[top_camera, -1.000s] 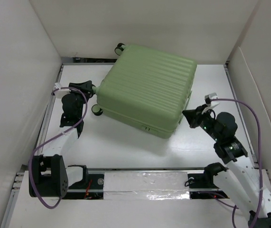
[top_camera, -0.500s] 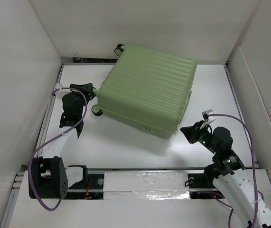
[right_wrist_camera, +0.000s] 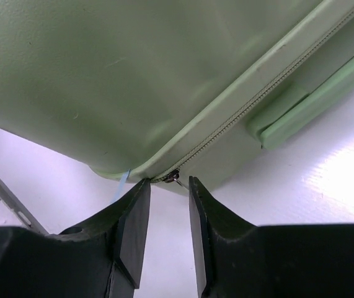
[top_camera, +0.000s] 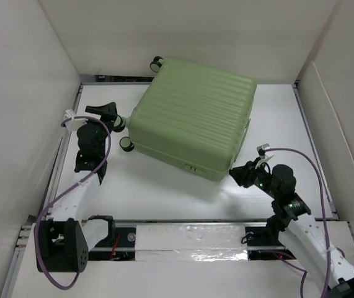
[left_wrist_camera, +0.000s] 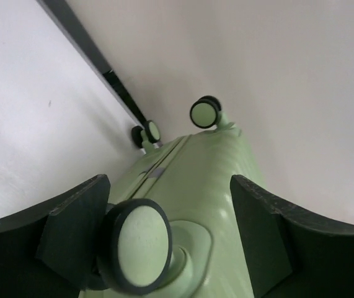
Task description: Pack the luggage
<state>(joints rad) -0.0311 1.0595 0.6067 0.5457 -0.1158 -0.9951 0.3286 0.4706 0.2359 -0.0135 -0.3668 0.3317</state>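
The luggage (top_camera: 192,115) is a large light green ribbed suitcase lying closed on the table, with black-and-green wheels on its left end. My left gripper (top_camera: 110,115) is at that end. In the left wrist view it (left_wrist_camera: 169,205) stands open, its jaws wide around a corner wheel (left_wrist_camera: 136,251) that sits against the left finger (left_wrist_camera: 71,236). My right gripper (top_camera: 237,175) is at the near right corner of the luggage. In the right wrist view it (right_wrist_camera: 168,182) is slightly open, and the zipper pull (right_wrist_camera: 175,176) lies loose between its tips.
White walls close in the table on the left, back and right. Two more wheels (left_wrist_camera: 206,112) (left_wrist_camera: 147,132) show toward the back wall. A thin pale blue strip (right_wrist_camera: 122,183) sticks out of the zipper seam by the right gripper. A green handle (right_wrist_camera: 300,112) lies along the side.
My right arm has drawn back toward the luggage's near corner and its jaws have opened from shut. My left gripper has opened wider and shifted slightly left.
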